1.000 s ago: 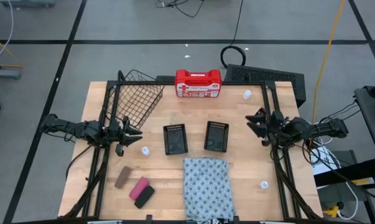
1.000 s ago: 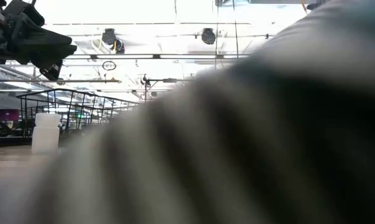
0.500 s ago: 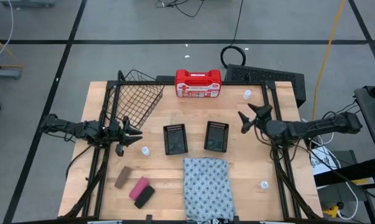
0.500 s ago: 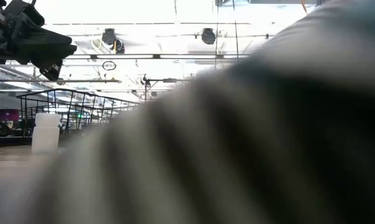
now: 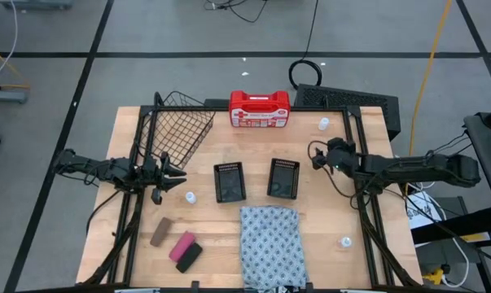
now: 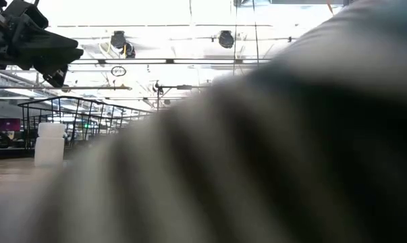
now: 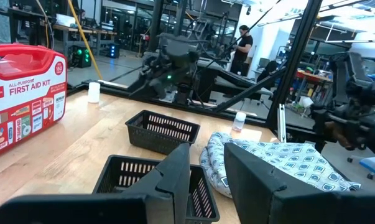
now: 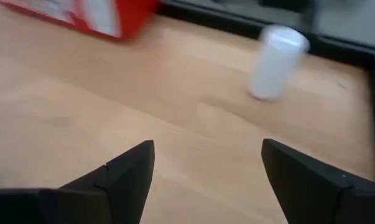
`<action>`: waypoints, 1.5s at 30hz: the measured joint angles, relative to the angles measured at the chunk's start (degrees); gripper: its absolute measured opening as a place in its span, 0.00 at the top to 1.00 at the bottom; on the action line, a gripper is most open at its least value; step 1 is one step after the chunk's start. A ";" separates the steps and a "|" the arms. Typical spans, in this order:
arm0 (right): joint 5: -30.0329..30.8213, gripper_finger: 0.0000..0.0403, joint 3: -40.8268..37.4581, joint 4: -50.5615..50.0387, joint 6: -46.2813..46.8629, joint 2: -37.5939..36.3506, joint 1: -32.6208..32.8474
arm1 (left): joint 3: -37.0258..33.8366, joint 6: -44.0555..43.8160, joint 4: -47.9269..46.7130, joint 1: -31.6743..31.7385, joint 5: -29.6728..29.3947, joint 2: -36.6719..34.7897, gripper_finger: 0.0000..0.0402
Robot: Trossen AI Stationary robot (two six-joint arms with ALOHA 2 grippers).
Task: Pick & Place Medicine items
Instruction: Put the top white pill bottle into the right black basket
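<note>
Three small whitish bottles stand upright on the table: one near my left gripper (image 5: 191,197), one at the far right (image 5: 323,124) and one near the right front (image 5: 344,242). The brown (image 5: 160,231), pink (image 5: 182,244) and black (image 5: 188,258) blocks lie flat at the near left. My left gripper (image 5: 176,177) hovers open at the left, its fingers (image 7: 175,180) pointing at the mesh trays. My right gripper (image 5: 325,149) is open above the table, and the far-right bottle (image 8: 275,61) stands ahead of its fingers (image 8: 128,171). Neither gripper touches anything.
Two black mesh trays (image 5: 230,181) (image 5: 284,178) sit mid-table. A patterned cloth (image 5: 269,244) lies at the near edge and blurs most of the low view. The red-and-white first aid case (image 5: 260,109) and a wire basket (image 5: 180,130) stand at the far edge. People show beyond the table.
My right arm has lowered its open gripper toward the table by the right frame rail, and it has turned toward the far edge. The left arm and all items have stayed put.
</note>
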 joint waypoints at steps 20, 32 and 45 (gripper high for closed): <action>-9.82 0.24 0.13 18.75 -7.50 22.30 -21.03 | 0.00 0.00 0.01 0.00 -0.02 0.00 0.73; -12.89 0.25 0.13 37.05 -11.67 32.73 -27.63 | 0.00 0.00 0.00 0.02 -0.02 0.00 0.73; -9.81 0.25 0.13 43.07 -5.96 34.04 -27.19 | 0.00 0.00 0.01 0.02 -0.04 0.00 0.73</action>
